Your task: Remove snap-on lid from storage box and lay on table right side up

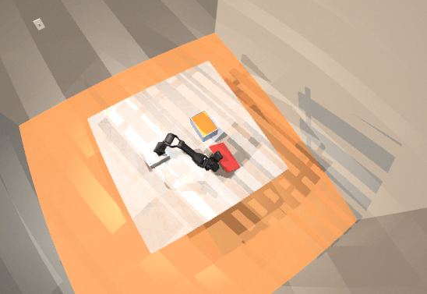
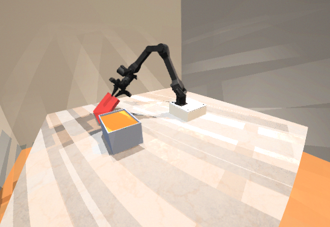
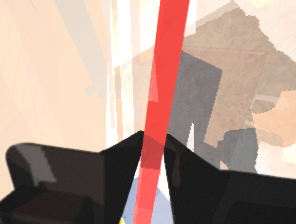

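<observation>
No brand, label or lettering can be made out on anything here. There is one black six-joint robot arm (image 1: 187, 149) (image 2: 170, 66) on one white block-shaped base (image 1: 159, 162) (image 2: 178, 112), and its one black parallel-jaw gripper (image 1: 220, 160) (image 2: 112, 94) (image 3: 154, 136) is clamped on one flat red rectangular lid (image 1: 225, 157) (image 2: 106, 105) (image 3: 165, 75). The lid is off the box and steeply tilted (whether its low edge touches the table, I cannot tell). One blue-grey open-topped storage box (image 1: 210, 134) (image 2: 126, 136), orange and yellow inside, stands near the lid on one pale, marble-look table (image 1: 156, 210) (image 2: 186, 189). One small white wall plate (image 1: 39, 24) shows on the wall.
</observation>
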